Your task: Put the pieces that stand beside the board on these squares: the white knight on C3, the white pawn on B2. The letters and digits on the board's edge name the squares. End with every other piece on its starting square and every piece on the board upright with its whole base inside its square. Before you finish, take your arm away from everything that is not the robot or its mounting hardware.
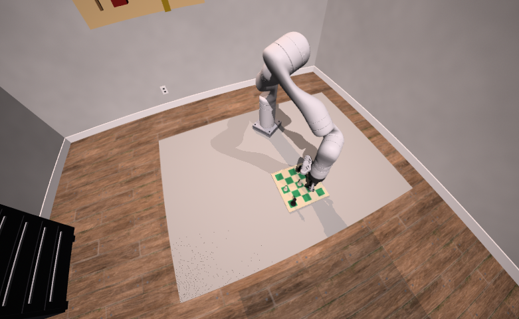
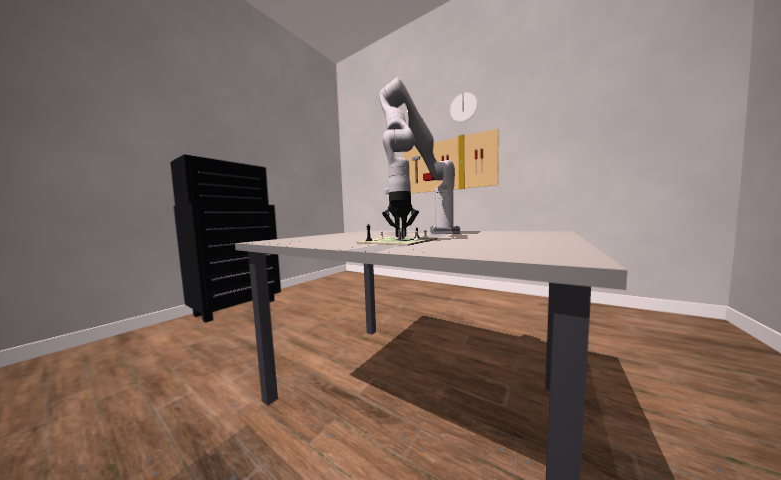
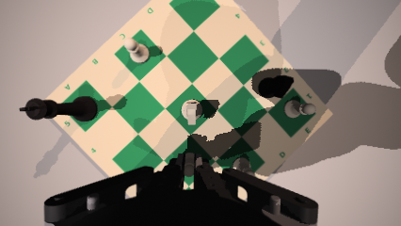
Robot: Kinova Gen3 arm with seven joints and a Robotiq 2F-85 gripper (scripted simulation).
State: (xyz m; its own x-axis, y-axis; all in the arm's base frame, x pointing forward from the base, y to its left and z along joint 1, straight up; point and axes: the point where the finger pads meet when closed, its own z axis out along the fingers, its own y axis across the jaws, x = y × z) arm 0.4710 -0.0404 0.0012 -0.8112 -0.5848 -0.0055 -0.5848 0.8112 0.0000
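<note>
The chessboard [image 1: 278, 182] [image 3: 109, 51] lies on the table. The white knight [image 1: 299, 183] [image 3: 191, 110] stands upright on C3. My gripper [image 1: 311, 189] [image 2: 401, 236] [image 3: 189, 163] points straight down over B2, its fingers nearly together low at the board. Between them in the wrist view shows the small round top of the white pawn [image 3: 189, 166]; the gripper appears shut on it. The pawn looks upright on B2, but the fingers hide its base, so its exact place in the square cannot be seen.
A tall black king [image 1: 293, 202] [image 2: 368, 232] [image 3: 85, 108] stands on A5, a white pawn [image 1: 286, 189] [image 3: 137, 51] on C5. A black piece [image 3: 277, 87] is on E2, a pale piece [image 3: 294, 108] on E1. Another pale piece [image 3: 242, 165], partly hidden, is on C1, close beside the fingers.
</note>
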